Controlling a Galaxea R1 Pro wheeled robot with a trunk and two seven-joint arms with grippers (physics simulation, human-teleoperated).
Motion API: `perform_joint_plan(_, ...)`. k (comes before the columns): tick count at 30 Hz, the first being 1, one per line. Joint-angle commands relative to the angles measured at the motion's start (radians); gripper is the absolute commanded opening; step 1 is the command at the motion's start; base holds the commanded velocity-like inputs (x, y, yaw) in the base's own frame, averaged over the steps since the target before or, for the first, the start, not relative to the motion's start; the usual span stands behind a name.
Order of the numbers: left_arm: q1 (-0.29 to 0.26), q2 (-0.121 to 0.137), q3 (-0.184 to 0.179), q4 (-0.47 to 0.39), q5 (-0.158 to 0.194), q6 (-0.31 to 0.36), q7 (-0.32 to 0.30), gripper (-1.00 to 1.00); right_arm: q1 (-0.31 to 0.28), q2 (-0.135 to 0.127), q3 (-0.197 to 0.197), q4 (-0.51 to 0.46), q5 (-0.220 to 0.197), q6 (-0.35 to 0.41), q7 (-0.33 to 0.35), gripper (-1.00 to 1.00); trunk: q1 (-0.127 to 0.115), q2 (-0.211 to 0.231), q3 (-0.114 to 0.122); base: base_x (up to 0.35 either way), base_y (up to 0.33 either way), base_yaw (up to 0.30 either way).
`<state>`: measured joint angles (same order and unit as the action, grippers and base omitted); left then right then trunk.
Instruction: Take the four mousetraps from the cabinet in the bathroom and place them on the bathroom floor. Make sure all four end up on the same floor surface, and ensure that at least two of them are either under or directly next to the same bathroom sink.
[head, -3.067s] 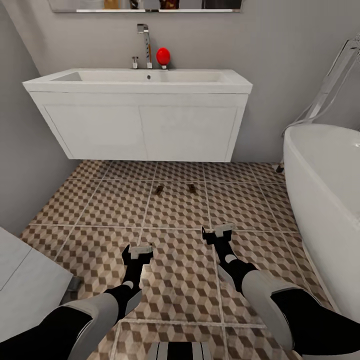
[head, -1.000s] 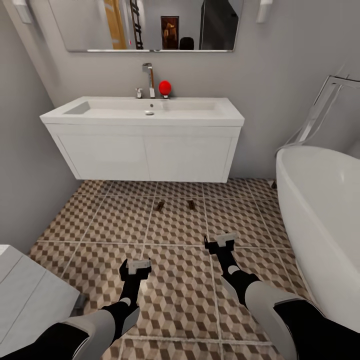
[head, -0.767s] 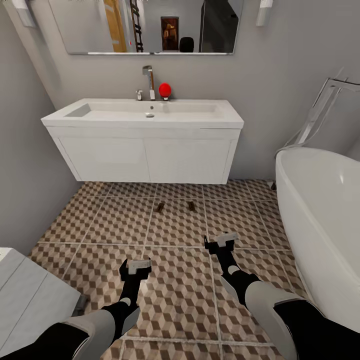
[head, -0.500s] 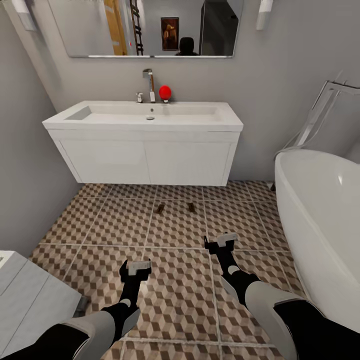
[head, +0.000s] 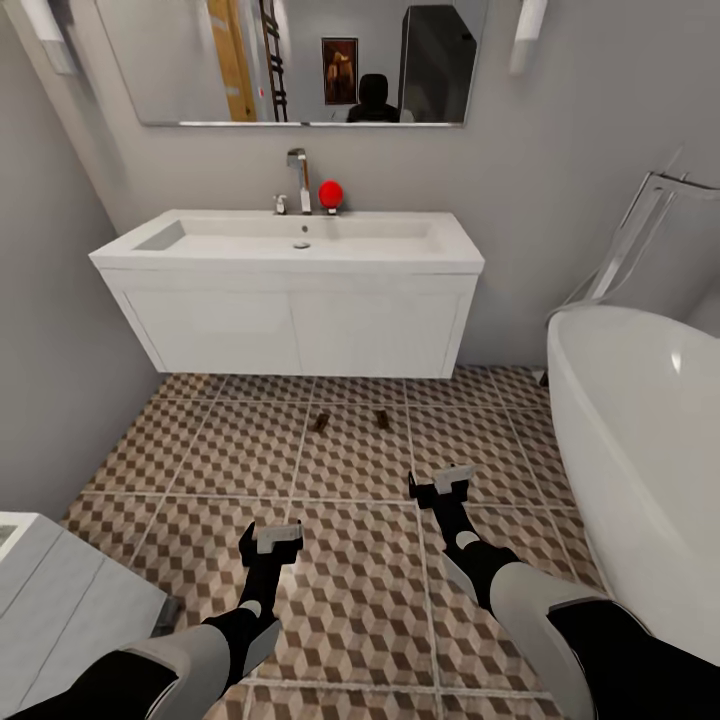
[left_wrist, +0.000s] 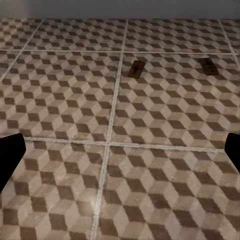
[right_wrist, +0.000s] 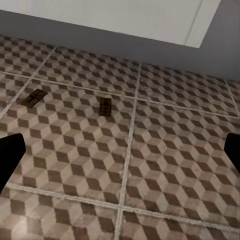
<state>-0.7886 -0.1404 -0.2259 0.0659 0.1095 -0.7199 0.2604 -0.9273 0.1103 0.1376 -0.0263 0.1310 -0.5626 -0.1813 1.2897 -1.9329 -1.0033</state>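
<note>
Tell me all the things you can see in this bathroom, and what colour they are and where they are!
mousetraps: two, brown, on the floor in front of the sink, one left of the other
bathroom floor: one, brown, beige and white cube tiles
sink: one, white, on the wall
faucet: one, silver, behind the basin
red ball: one, beside the faucet
mirror: one, above the sink
bathtub: one, white, at right
white unit: one, lower left
left gripper: open, empty
right gripper: open, empty

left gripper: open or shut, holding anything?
Open and empty. In the left wrist view its fingertips sit at opposite edges with bare floor between; the head view shows the left gripper spread, nothing in it.
</note>
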Motion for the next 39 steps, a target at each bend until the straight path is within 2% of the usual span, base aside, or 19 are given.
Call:
perform_joint_plan(1, -0.002, -0.001, -0.009, 0.004, 0.01, -0.006, 0.0, 1.0, -0.001, 0.0, 0.004, 0.001, 0.01, 0.0, -0.01, 1.0, -0.004, 0.007, 0.002, 0.0, 0.0, 0.0)
perform_joint_plan(39, 0.005, -0.001, -0.009, 0.004, 0.01, -0.006, 0.0, 1.0, -0.001, 0.002, 0.004, 0.002, 0.01, 0.001, -0.01, 1.0, -0.15, 0.273, 0.122, 0.0, 0.0, 0.0)
